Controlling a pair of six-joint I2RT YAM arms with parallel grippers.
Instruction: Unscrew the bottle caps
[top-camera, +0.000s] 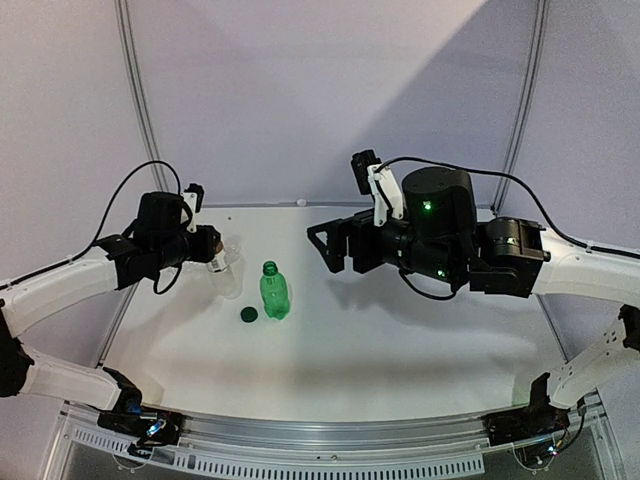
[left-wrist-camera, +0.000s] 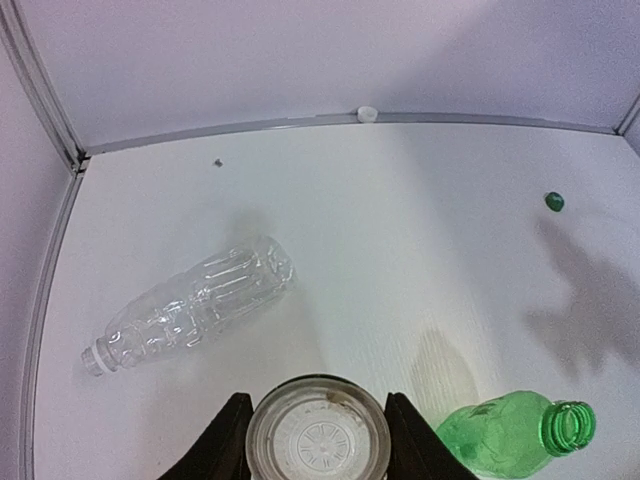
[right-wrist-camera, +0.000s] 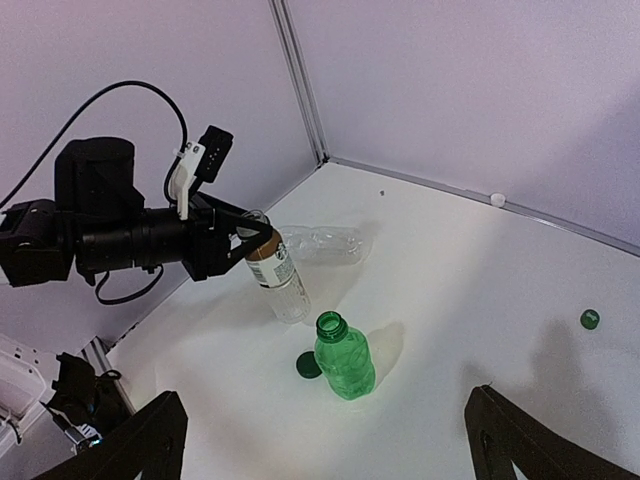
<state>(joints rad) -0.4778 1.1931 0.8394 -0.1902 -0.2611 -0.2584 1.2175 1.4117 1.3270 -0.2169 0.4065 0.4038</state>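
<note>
Bottle (top-camera: 274, 294) green, upright, mouth open, dark green cap (top-camera: 249, 314) just beside

White table (top-camera: 400, 350), matte top. Pale wall panels (top-camera: 320, 90) stand along its back edge, with metal posts (top-camera: 137, 100) at its far corners. Small dark speck (left-wrist-camera: 218, 162) near its back edge.
</note>
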